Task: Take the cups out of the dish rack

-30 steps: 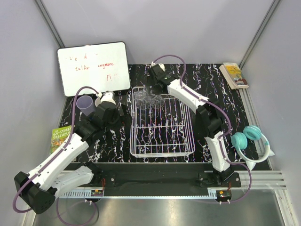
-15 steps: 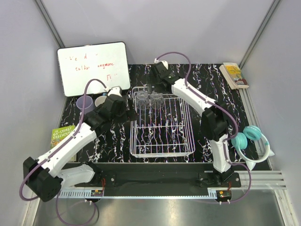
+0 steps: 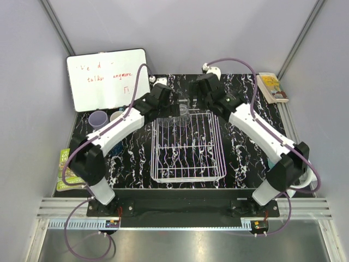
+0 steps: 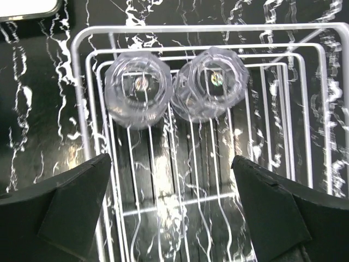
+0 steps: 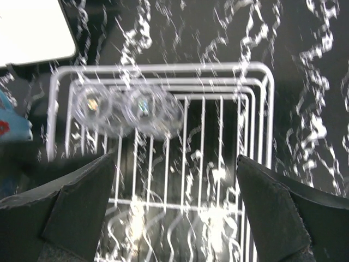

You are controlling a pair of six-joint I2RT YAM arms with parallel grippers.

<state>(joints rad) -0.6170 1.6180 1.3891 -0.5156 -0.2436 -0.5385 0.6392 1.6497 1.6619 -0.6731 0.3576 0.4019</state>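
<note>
The white wire dish rack (image 3: 188, 164) sits mid-table. Two clear faceted glasses (image 4: 138, 91) (image 4: 211, 90) stand side by side in its far left corner, seen too in the right wrist view (image 5: 94, 106) (image 5: 146, 109). My left gripper (image 3: 173, 107) hangs open above the rack just short of the glasses, nothing between its fingers (image 4: 60, 213). From the other side my right gripper (image 3: 192, 103) hovers open over the same end, fingers (image 5: 283, 218) empty. A lavender tumbler (image 3: 98, 118) and another cup (image 3: 116, 117) stand on the table left of the rack.
A whiteboard (image 3: 108, 79) leans at the back left. A book (image 3: 271, 87) lies at the far right corner, teal headphones (image 3: 305, 176) by the right arm's base, a green book (image 3: 65, 169) at the left edge. A teal shape (image 5: 11, 123) shows left of the rack.
My left arm swung from beside the tumbler to the rack's far end. The right arm shifted right and now points back at the glasses. Both grippers stayed open.
</note>
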